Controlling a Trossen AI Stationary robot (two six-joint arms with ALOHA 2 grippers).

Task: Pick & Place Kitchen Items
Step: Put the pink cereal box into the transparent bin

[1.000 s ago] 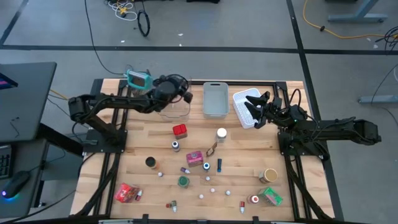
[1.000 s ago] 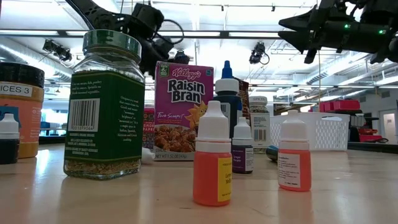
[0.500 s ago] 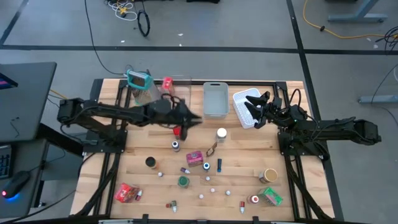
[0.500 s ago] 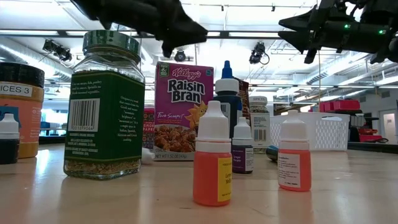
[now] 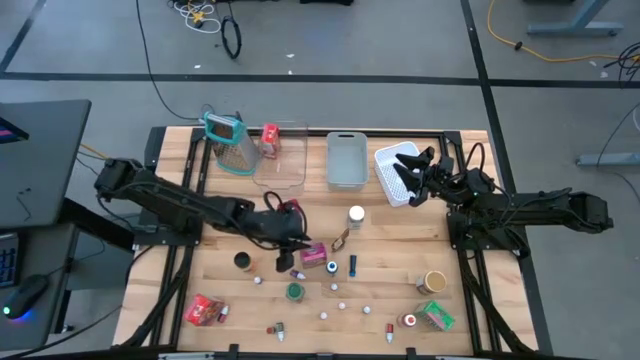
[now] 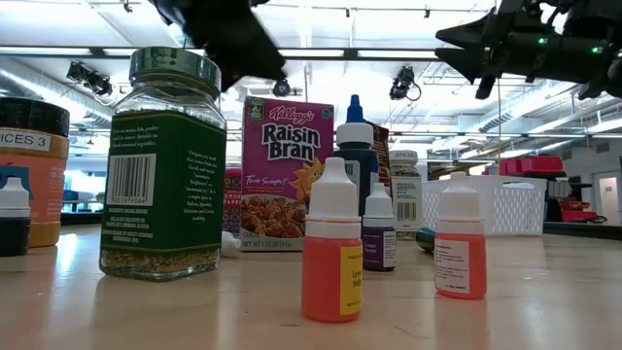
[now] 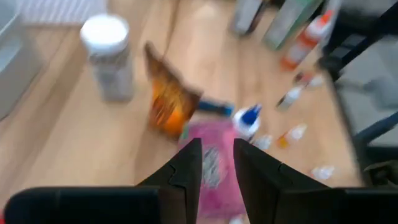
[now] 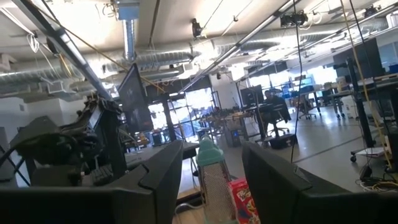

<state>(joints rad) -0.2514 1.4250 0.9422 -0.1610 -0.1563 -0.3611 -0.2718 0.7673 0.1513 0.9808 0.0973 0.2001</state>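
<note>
Two grippers out. My left gripper [image 5: 296, 246] hangs low over mid-table, fingers [image 7: 186, 168] a narrow gap apart, nothing between them; pink packet [image 7: 214, 177] lies just beyond the tips, orange packet [image 7: 166, 102] and white-lidded jar [image 7: 107, 56] farther on. My right gripper [image 5: 405, 170] waits above the white bin [image 5: 392, 178], fingers parted, empty. Red box [image 5: 270, 140] sits in the clear bin [image 5: 290, 172] beside the grater [image 5: 228, 140]. Little bottles [image 6: 331, 243] and remaining goods scattered across the table [image 5: 400, 245].
</note>
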